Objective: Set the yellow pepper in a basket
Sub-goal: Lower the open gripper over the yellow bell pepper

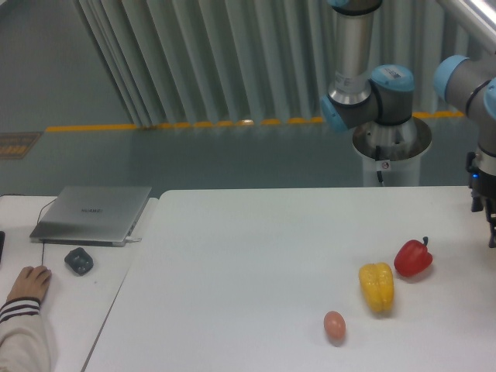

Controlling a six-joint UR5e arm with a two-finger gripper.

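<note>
Camera view: I've got one fixed look at the white table (248, 256), arm coming in from the far right edge.
Gripper: the gripper (490, 221) is mostly cut off by the frame edge, so I cannot tell how wide the fingers stand or whether anything is in them.
Yellow pepper: the yellow pepper (377, 287) lies on the table at the right, toward the near edge.
Key relation: from the gripper it sits to the left in the picture and closer to the camera; its long axis runs roughly front to back, so I'd judge a grip across its short width.
Neighbours: the red pepper (412, 257) sits just beside it on the gripper's side, and the egg (334, 325) lies near on the other side, closer to the camera.
Obstruction: I reckon the red pepper is the one to steer around.
Basket: none in sight.
Off to the side: laptop (93, 214), mouse (78, 260) and a person's hand (29, 284) on the left desk, well apart.
</note>
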